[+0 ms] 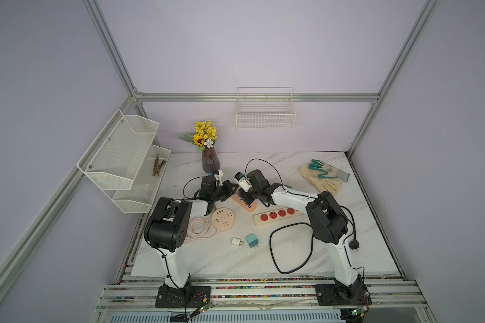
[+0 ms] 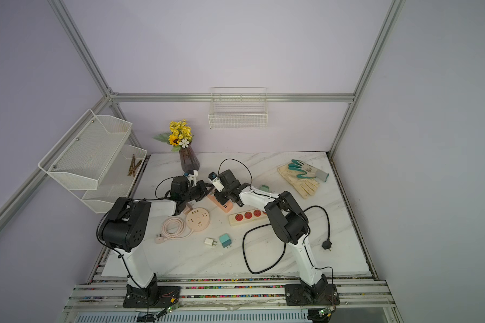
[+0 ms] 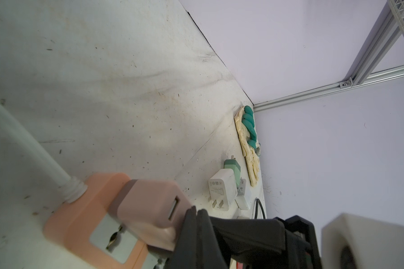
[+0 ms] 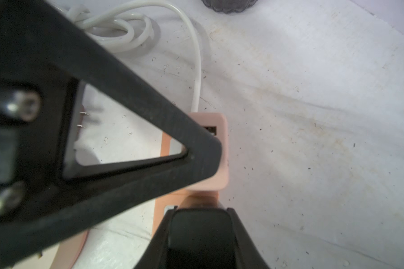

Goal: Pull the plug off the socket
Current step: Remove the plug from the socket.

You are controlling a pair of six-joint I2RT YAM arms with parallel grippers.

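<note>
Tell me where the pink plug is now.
In the left wrist view, the pink plug sits on the orange power strip, beside its white cable.

Soft, even light is filling both top views, throwing faint shadows; frame rails (image 1: 112, 47) are bowing at the edges. Wrist views are blurring near fingers (image 4: 126, 93) and the power strip (image 3: 68, 221).

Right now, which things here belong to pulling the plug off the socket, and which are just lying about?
Job: pink plug, orange strip.

Lying about: round socket, red-socket strip, gloves, vase, white charger, teal charger.
</note>
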